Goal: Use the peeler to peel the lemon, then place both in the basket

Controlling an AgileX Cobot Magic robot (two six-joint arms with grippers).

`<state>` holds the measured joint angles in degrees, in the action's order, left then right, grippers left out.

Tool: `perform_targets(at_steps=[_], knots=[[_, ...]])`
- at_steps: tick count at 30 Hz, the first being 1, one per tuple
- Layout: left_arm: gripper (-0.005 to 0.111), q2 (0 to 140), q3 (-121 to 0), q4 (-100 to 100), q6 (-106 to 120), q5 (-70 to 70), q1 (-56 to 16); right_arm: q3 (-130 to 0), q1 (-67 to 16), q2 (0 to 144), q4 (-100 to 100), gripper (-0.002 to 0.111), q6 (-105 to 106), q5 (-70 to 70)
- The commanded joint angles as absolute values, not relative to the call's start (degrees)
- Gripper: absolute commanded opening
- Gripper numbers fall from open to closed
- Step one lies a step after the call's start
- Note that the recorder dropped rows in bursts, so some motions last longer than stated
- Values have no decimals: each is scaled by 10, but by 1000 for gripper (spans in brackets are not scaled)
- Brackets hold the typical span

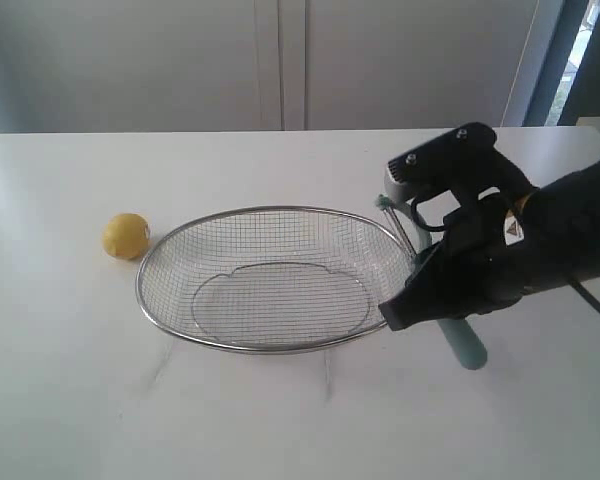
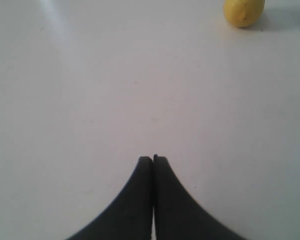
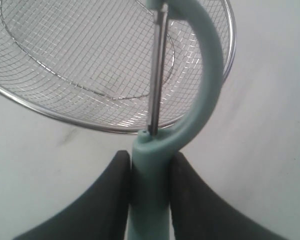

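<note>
The yellow lemon [image 1: 126, 236] lies on the white table, a little left of the wire-mesh basket [image 1: 265, 348], which holds nothing. My right gripper [image 1: 398, 308] is at the basket's right rim, shut on the pale teal handle of the peeler [image 1: 465, 345]. In the right wrist view the peeler [image 3: 210, 65] sits between the jaws of the right gripper [image 3: 149, 155], its curved head and metal blade over the basket [image 3: 80, 60]. My left gripper [image 2: 153, 159] is shut and empty over bare table, with the lemon [image 2: 244, 11] well ahead of it. The left arm is outside the exterior view.
The white table [image 1: 300, 430] runs to a pale wall at the back. A dark door frame [image 1: 550, 60] stands at the back right. The right arm's black sleeve [image 1: 570, 230] comes in from the right edge.
</note>
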<state>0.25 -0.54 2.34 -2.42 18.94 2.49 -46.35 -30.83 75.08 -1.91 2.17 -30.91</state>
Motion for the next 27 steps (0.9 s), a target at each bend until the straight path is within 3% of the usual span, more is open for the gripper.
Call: perform_targets(at_steps=[1, 13, 27], knots=[[0, 0, 0, 17, -23, 191, 20, -509, -309, 745, -28, 0, 54, -374], [0, 0, 0, 17, -23, 191, 20, -552, -308, 750, -28, 0, 102, -450], [0, 0, 0, 17, -23, 191, 20, -556, -308, 780, -9, 0, 131, -447]])
